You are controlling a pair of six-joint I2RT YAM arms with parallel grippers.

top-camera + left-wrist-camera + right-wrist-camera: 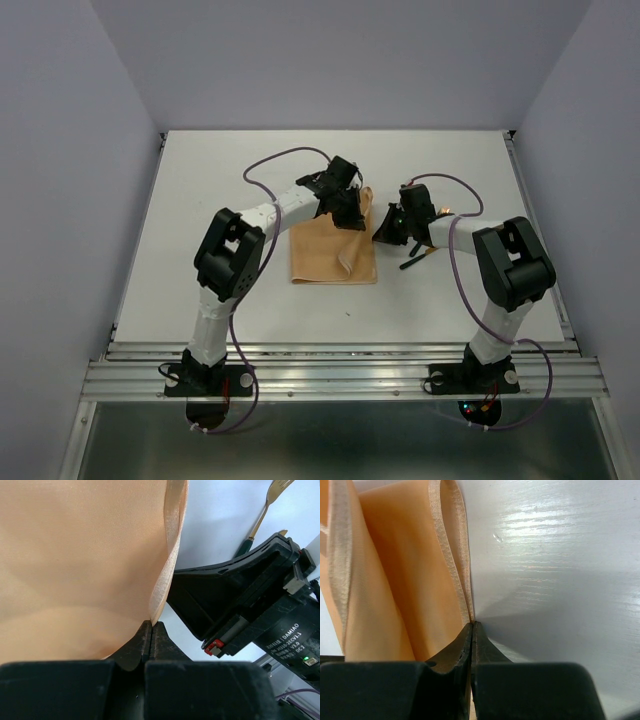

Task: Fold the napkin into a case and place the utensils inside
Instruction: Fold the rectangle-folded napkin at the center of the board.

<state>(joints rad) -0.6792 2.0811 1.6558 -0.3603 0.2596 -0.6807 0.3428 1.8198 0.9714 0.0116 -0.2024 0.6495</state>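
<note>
Peach napkin (325, 255) edge pinched: left fingers (136, 649), right fingers (460, 649); fork (261, 519) nearby.

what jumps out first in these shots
The peach-orange napkin, partly folded in the middle of the table, grabs the eye first. The left claw and the right claw are each shut on its hemmed edge. A gold-headed fork lies just right of the cloth.

White table (200, 200) between pale lavender walls (60, 150) — ribbed metal rail (340, 372) along its near edge
</note>
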